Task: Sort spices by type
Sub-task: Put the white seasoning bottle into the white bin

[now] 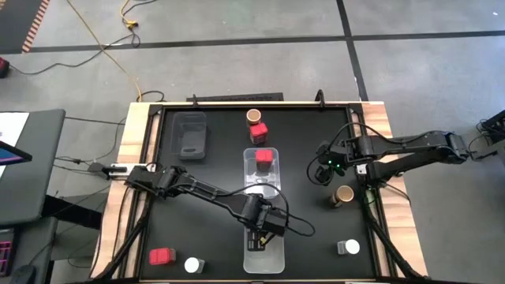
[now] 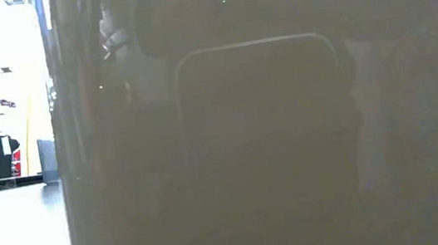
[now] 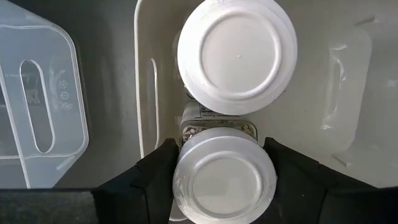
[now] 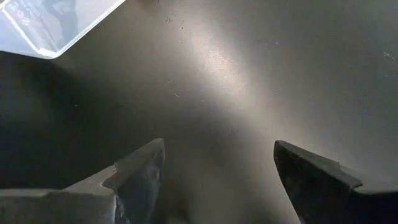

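the left gripper (image 3: 225,180) pinches a white-lidded jar (image 3: 224,183) in the clear tub (image 1: 264,254) at 6 o'clock; the right gripper (image 4: 217,180) is spread wide at 3 o'clock.

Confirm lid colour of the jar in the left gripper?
White, on the jar; clearest in the left wrist view.

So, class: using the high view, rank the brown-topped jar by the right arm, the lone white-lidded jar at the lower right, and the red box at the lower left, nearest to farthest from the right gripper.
From the right gripper:
1. Brown-topped jar, just below it.
2. White-lidded jar, lower right corner.
3. Red box, far lower left.
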Robot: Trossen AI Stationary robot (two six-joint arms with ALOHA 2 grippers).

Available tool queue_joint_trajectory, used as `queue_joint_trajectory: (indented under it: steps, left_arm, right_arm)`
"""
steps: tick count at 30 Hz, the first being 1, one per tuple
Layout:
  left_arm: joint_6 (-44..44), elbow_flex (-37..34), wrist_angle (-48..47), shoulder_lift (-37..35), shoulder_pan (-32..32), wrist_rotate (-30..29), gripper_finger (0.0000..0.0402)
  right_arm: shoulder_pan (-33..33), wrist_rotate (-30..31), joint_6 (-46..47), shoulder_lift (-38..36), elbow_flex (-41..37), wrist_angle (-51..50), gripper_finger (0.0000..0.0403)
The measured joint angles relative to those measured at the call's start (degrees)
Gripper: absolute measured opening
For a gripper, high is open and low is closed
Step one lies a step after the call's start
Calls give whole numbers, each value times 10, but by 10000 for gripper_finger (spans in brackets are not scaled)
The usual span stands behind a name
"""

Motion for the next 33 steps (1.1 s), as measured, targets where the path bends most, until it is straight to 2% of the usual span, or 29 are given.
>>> queue_joint_trajectory:
  steps: [33]
  left_arm:
    - [-14, 0, 3, 0, 0, 11, 213]
  right_arm:
    - [0, 0, -9, 0, 0, 0, 329]
